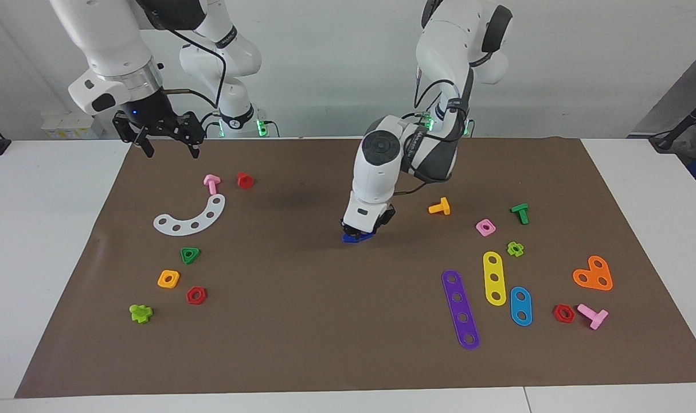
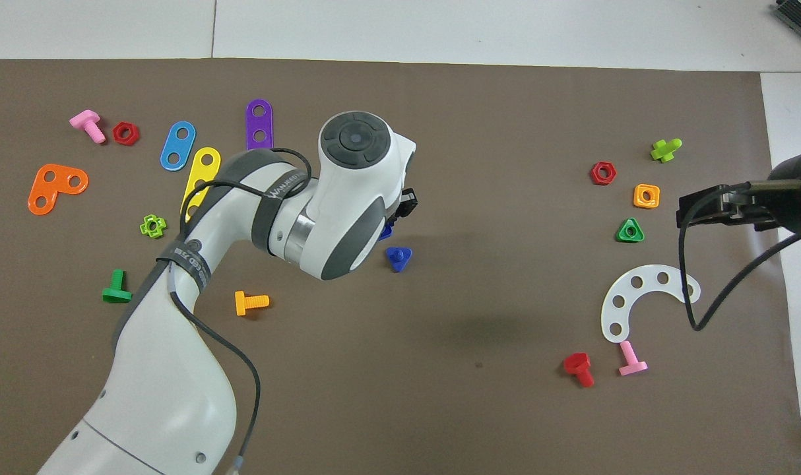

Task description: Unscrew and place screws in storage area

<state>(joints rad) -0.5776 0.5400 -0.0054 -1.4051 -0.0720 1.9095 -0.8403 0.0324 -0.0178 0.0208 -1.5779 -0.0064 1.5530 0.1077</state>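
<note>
Dk-blue screw (image 2: pixel 398 256), brown mat (image 2: pixel 480 198), white table (image 2: pixel 440 26).
</note>
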